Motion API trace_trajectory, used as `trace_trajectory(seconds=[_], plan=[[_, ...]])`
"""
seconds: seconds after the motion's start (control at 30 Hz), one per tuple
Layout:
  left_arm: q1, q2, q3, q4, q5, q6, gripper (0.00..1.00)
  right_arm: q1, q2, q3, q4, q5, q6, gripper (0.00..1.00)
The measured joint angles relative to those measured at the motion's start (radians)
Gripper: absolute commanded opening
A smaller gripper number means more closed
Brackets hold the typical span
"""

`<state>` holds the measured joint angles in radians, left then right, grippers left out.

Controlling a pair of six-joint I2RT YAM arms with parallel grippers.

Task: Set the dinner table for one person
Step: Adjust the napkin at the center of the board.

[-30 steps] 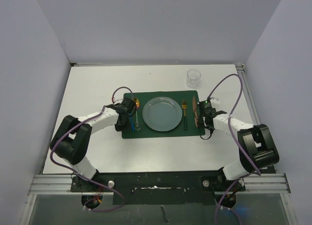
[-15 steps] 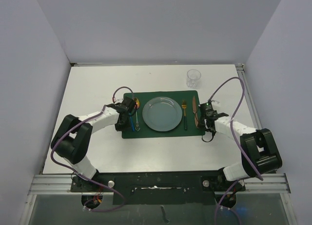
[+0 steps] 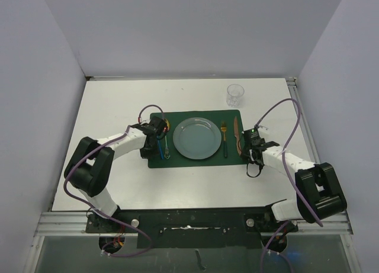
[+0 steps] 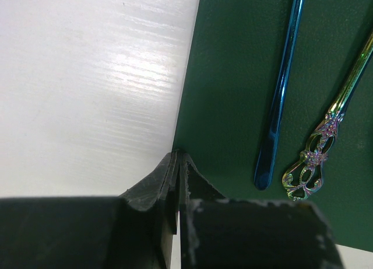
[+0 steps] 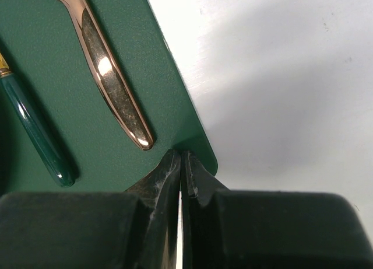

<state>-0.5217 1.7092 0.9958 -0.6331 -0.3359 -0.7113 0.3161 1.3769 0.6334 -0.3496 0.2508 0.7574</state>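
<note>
Dinner table (image 3: 112, 107): matte white, rail-edged, long axis left-right across frame. Left gripper (image 4: 176, 159), right gripper (image 5: 179, 157): jaws pressed together at placemat (image 4: 233, 105) edges.

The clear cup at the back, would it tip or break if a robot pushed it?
The clear cup looks empty, so probably light and easy to slide or tip. It is see-through; if glass, a fall could crack it.

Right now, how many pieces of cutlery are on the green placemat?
4. Left of the round grey plate: a blue-handled utensil and an iridescent ornate-handled one. Right: a gold fork with green handle, then a copper-coloured knife. The left end effector may hide more.
</note>
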Motion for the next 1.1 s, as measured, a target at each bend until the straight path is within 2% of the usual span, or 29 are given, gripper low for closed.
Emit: trace_trajectory(seconds=[0.07, 0.23, 0.37, 0.7, 1.1], plan=[[0.000, 0.000, 0.000, 0.000, 0.000, 0.002, 0.00, 0.000, 0.000, 0.000, 0.001, 0.000, 0.005, 0.02], [0.000, -0.002, 0.000, 0.000, 0.000, 0.002, 0.03, 0.005, 0.000, 0.000, 0.000, 0.002, 0.007, 0.21], [0.002, -0.013, -0.009, 0.003, -0.002, -0.002, 0.08, 0.006, 0.000, 0.021, -0.030, 0.003, -0.009, 0.28], [0.015, -0.095, -0.070, 0.027, -0.023, -0.042, 0.18, 0.005, 0.021, 0.168, -0.061, 0.046, -0.080, 0.29], [0.070, -0.153, -0.116, 0.063, -0.057, -0.066, 0.18, -0.007, 0.256, 0.244, -0.011, 0.090, -0.134, 0.27]])
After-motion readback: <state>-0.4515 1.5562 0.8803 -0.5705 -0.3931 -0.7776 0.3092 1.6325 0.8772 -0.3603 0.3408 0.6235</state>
